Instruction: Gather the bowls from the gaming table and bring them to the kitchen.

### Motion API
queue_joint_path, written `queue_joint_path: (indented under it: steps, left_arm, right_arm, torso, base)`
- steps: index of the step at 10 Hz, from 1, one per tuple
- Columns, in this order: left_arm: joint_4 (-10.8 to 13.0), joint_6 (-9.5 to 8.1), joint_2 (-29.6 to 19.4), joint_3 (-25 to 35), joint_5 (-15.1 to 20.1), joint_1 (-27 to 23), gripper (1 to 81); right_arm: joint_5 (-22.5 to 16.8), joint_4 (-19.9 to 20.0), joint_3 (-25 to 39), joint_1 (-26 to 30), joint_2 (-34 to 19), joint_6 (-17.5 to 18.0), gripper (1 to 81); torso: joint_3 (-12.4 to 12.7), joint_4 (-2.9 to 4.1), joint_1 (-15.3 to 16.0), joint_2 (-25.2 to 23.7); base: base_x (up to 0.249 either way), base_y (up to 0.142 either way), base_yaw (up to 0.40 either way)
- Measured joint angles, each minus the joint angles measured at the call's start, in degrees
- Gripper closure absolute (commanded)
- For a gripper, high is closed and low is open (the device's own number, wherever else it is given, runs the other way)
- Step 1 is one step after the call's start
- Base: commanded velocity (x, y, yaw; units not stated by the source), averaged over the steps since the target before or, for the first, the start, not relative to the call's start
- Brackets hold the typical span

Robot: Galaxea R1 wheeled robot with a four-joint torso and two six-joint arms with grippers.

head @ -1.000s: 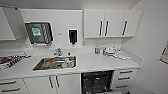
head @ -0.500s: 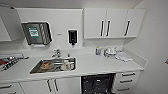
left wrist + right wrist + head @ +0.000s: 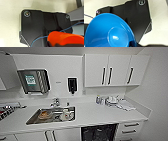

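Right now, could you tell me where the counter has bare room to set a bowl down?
The bare stretch of countertop lies between the sink and the clutter toward the right wall. The sink already holds dishes, and the far right corner is crowded.

White wall cabinets [image 3: 116, 70] carry black bar handles. White worktop [image 3: 95, 114]; white lower drawers [image 3: 131, 128] with dark handles. Steel-grey sink [image 3: 51, 115] holds an orange-brown item [image 3: 44, 114] and a whitish item [image 3: 66, 115]. Black soap dispenser [image 3: 72, 85] on the white wall. Grey towel dispenser [image 3: 33, 80] bears a green-and-white label. Dark opening [image 3: 98, 133] under the worktop. Left wrist view: orange-red bowl [image 3: 65, 38], thin blue cable [image 3: 65, 30] across the black plate, pale speckled floor [image 3: 10, 18]. Right wrist view: bright blue bowl [image 3: 109, 31] with a glossy white highlight.
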Motion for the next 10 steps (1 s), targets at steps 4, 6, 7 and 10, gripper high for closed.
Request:
queue_joint_path:
  steps: [4, 6, 7, 10]
  left_arm:
    - [0.0, 0.0, -0.04, 0.0, -0.02, -0.48, 81.1]
    - [0.0, 0.01, -0.01, 0.0, -0.09, -0.11, 81.1]
    - [0.0, 0.0, 0.0, 0.0, -0.04, 0.02, 81.1]
    - [0.0, 0.04, -0.01, 0.0, -0.04, -0.04, 81.1]
  right_arm:
    - [0.04, 0.0, 0.27, 0.74, -0.2, 0.02, 81.1]
    - [-0.11, 0.0, 1.18, 0.26, -0.74, 0.02, 81.1]
    - [-0.29, 0.0, 2.1, 0.09, -1.29, 0.02, 81.1]
    - [-0.27, 0.07, 4.72, 0.09, -2.82, 0.05, 81.1]
  torso:
    - [0.0, 0.02, 0.1, 0.07]
    - [0.0, 0.02, 0.06, 0.05]
    - [0.0, 0.02, 0.03, 0.05]
    - [0.0, 0.02, 0.03, 0.05]
  base:
    - [0.056, 0.0, 0.0]
    - [0.0, 0.0, 0.0]
    - [0.0, 0.0, 0.0]
    - [0.0, 0.0, 0.0]
